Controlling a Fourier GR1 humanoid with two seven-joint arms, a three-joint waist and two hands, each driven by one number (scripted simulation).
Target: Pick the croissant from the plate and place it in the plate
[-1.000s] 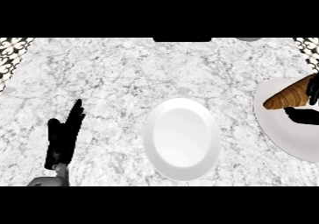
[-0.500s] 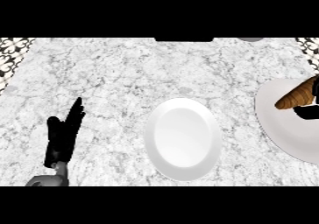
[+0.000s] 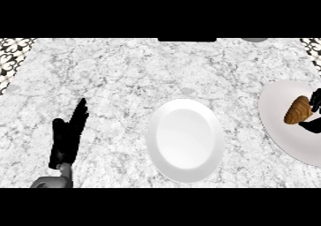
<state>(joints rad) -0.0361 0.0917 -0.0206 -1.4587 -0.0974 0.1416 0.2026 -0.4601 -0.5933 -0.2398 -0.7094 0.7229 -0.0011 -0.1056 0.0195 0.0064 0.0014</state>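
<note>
Head view, looking down on the marble counter [image 3: 137,75]. I see the croissant [image 3: 296,111] at the right side of the frame, within the outline of the right-hand plate [image 3: 283,137], toward that plate's upper part. This plate is cut off by the right edge of the frame.

My right hand [image 3: 317,106] enters from the right edge at the croissant. Its fingers curl beside the pastry: dark fingers sit against the croissant's upper right end, and another dark part, which I take for the thumb, lies just below and to the right of its lower end. The croissant lies just left of these two parts, so I log the hand as not closed on it. I cannot tell whether the croissant is lifted off the plate or resting on it.

The center plate [image 3: 184,140], white and oval in this view, lies in the lower middle of the frame, well apart from the croissant and to its left. Nothing lies on it.

My left hand [image 3: 67,139] shows at the lower left, fingers straight and pointing toward the top of the frame, relaxed, holding nothing, well apart from both plates.
</note>
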